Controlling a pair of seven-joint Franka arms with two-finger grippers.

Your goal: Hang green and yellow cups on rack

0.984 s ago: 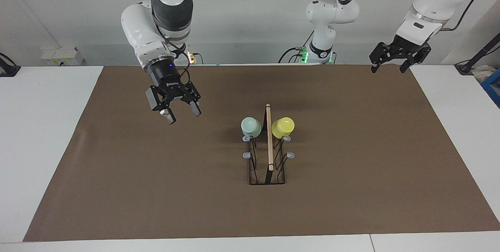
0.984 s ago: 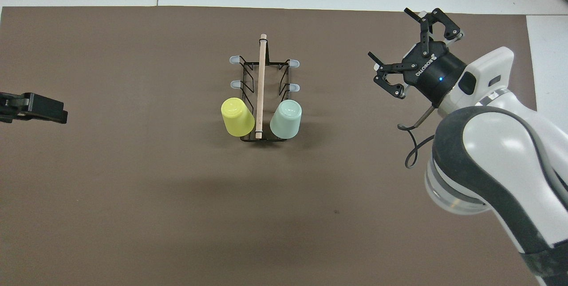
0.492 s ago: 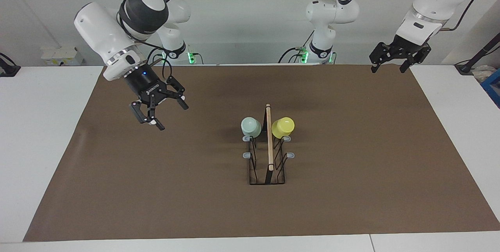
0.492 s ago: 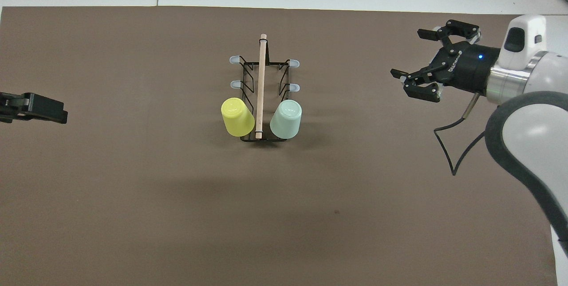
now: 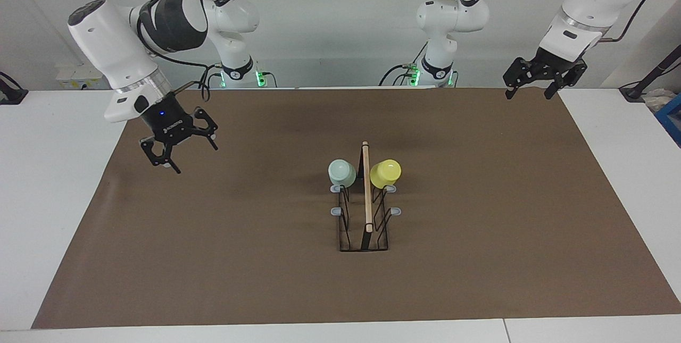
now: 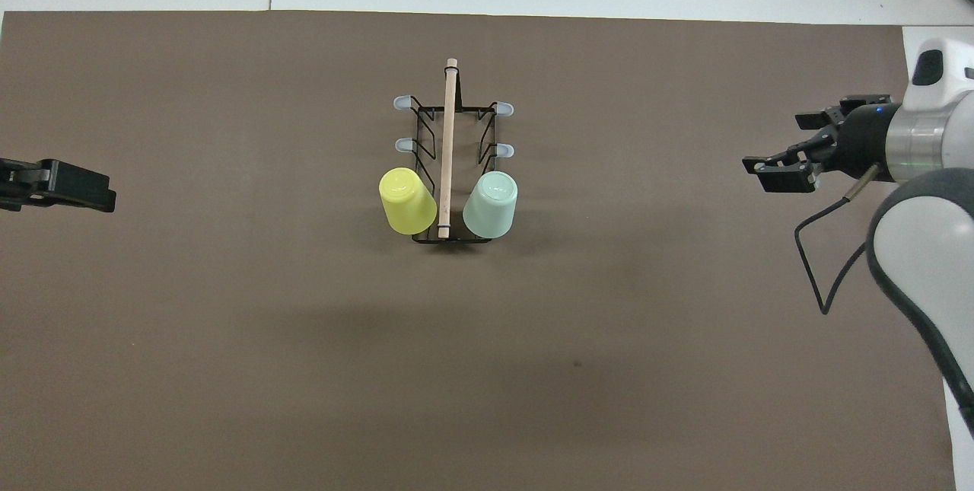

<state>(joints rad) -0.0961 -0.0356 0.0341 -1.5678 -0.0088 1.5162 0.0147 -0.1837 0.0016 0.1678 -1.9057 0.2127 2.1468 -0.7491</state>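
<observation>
We see a black wire rack (image 5: 365, 215) with a wooden rod (image 5: 366, 186) along its top, standing near the middle of a brown mat (image 5: 213, 252). Both cups already hang on it, mouth down over the pegs at the end of the rack nearest the robots. The green cup (image 5: 341, 173) sits on the side toward the right arm, the yellow cup (image 5: 385, 172) on the side toward the left arm, one on each side of the rod. The other grey-tipped pegs (image 5: 335, 211) are bare. Hung this way, each cup rests on its own peg and needs no support, so we judge the task done.

The right gripper (image 5: 178, 143) hovers over the mat toward the right arm's end of the table, well apart from the rack, jaws spread wide and holding nothing. The left gripper (image 5: 542, 78) waits above the mat's corner by its own base, also spread wide and empty.
</observation>
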